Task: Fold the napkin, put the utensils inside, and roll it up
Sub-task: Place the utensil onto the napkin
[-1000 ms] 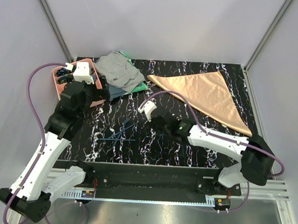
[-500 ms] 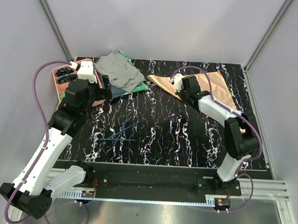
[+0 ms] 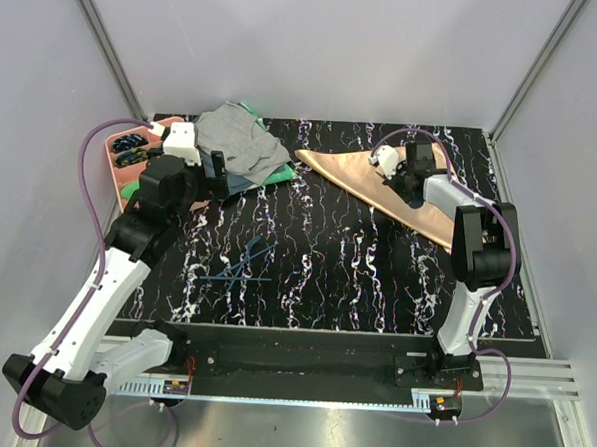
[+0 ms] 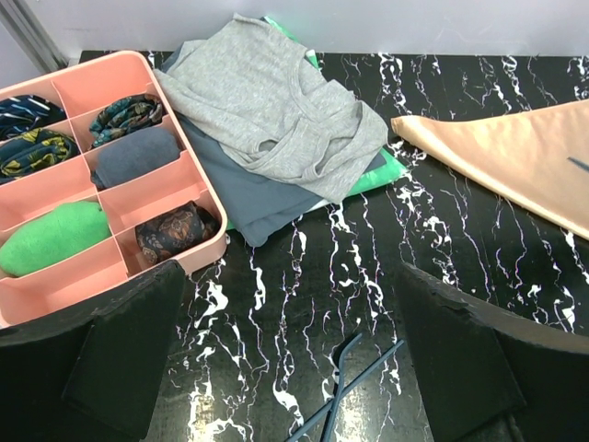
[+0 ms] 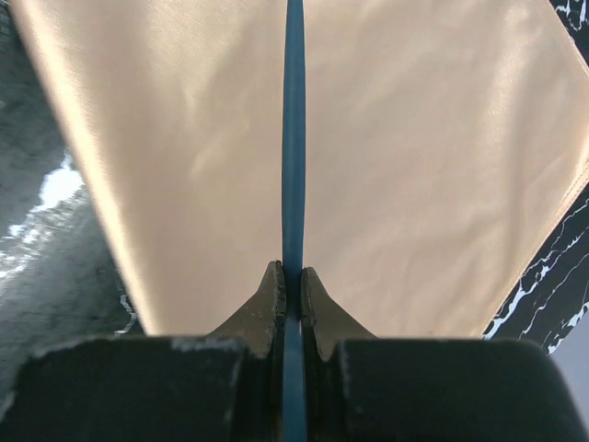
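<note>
The peach-orange napkin (image 3: 346,171) lies folded into a triangle at the back right of the table. My right gripper (image 3: 408,177) hangs over it, shut on the slim handle of one blue utensil (image 5: 294,138). In the right wrist view the handle runs straight out from the gripper (image 5: 293,276) above the napkin (image 5: 414,166); its far end is out of frame. The other utensils (image 3: 238,265) lie crossed on the black marble table at front left. My left gripper (image 3: 214,172) hovers open and holds nothing, behind those utensils (image 4: 345,387) and beside the pink tray.
A pink compartment tray (image 3: 114,171) with rolled cloths stands at the back left. A grey cloth (image 3: 233,140) lies beside it on top of a green cloth (image 3: 278,174). Grey walls close in the table on three sides.
My right arm has swung from the middle of the table to the back right, over the napkin. My left arm has shifted slightly toward the back.
</note>
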`<state>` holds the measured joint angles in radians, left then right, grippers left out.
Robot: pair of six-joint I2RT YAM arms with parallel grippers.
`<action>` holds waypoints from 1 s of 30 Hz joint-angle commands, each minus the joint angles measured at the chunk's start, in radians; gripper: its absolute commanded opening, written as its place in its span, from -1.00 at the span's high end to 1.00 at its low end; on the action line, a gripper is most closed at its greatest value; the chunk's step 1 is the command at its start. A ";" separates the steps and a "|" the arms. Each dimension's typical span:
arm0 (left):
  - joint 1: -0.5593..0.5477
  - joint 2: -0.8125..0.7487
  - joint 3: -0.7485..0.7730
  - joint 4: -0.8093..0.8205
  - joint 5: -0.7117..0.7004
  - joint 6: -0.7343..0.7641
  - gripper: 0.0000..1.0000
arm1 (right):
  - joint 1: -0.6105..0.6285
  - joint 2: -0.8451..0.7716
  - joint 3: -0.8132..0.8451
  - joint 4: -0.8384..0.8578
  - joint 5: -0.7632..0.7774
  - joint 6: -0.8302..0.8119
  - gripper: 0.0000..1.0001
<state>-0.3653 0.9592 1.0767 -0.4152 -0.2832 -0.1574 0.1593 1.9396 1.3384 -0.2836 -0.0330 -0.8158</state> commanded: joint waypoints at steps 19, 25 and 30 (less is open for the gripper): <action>0.005 0.039 -0.006 0.055 0.032 0.012 -0.97 | -0.052 0.142 0.151 -0.083 -0.061 -0.112 0.92; 0.006 0.038 -0.006 0.055 0.030 0.012 -0.97 | -0.053 0.159 0.174 -0.083 -0.030 -0.120 0.68; 0.006 0.036 -0.006 0.056 0.033 0.010 -0.97 | -0.056 0.157 0.177 -0.085 -0.010 -0.123 0.57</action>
<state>-0.3653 0.9985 1.0706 -0.4152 -0.2615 -0.1574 0.1104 2.0960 1.4773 -0.3653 -0.0731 -0.9215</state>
